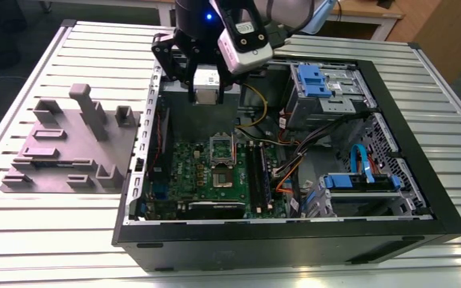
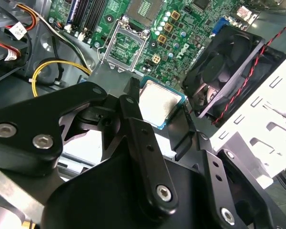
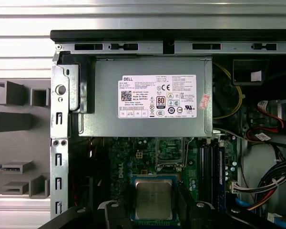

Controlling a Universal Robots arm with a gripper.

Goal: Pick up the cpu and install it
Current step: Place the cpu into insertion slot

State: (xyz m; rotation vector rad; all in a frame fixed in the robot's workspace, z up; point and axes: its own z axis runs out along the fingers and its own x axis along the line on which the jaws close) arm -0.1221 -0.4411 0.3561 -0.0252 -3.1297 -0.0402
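- one tool [image 3: 153, 206], black, its two fingers [image 3: 118, 214] closed narrow on the sides of the cpu [image 3: 153, 199]; it holds that chip and nothing else.
- one cpu: a small flat square with a silvery top and a blue-green edge. it is held level in the air above the open case [image 1: 295, 237], clear of the board [image 1: 190, 174] below it.
- one case, black, lying on its side with the side panel off, on a ribbed metal bench [image 1: 46, 228].
- inside the case:
  - one green board carrying one silver socket frame [image 1: 221, 147]
  - one grey power supply [image 3: 105, 105]
  - one black fan [image 2: 229, 71] with a red and black wire
  - two blue drive brackets, a far one [image 1: 319, 81] and a near one [image 1: 359, 180]
  - loose yellow, orange and blue cables
- one grey-mauve block [image 1: 70, 162] with upright posts, on the bench just beside the case, at the exterior view's left.
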